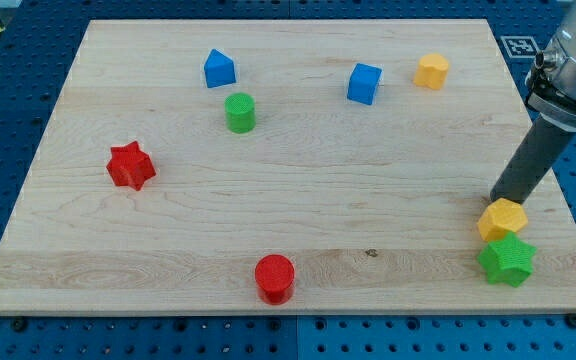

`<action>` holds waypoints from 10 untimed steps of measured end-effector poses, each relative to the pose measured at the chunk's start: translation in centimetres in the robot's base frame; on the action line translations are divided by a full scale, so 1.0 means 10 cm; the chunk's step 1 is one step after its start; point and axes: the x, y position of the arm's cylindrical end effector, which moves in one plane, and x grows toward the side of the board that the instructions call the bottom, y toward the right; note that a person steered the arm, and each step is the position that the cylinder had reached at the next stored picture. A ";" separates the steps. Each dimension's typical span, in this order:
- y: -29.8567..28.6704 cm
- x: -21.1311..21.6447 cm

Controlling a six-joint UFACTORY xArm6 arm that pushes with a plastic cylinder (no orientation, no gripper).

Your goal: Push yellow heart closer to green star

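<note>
There is no claw on this arm to open or close: it ends in a straight dark rod, and my tip (495, 199) sits at the rod's lower end near the right edge of the table (368, 180). The rod slants up and to the view's right toward the grey arm body at the top right corner.

Just below my tip, a little toward the view's right, lies the yellow hexagon (502, 218); its upper edge appears to touch or nearly touch the tip, though I cannot tell for sure whether there is contact. Directly below the yellow hexagon, and touching or all but touching it, is the green star (507, 260), close to the table's lower right corner.

Farther out, toward the view's top, a second yellow block (431, 71) sits near the upper edge, with a blue cube (364, 83) just to its left. Across the table to the view's left are a blue house-shaped block (219, 69) and, just below it, a green cylinder (240, 112). A red star (131, 165) lies near the left edge, and a red cylinder (275, 278) stands near the bottom edge, well apart from the rest.
</note>
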 end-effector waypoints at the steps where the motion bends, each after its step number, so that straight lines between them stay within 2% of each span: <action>1: 0.00 -0.14; 3: 0.00 -1.42; 4: 0.00 -1.83; 8: -0.42 -2.29; 9: -0.46 -2.59; 10: -0.62 -2.53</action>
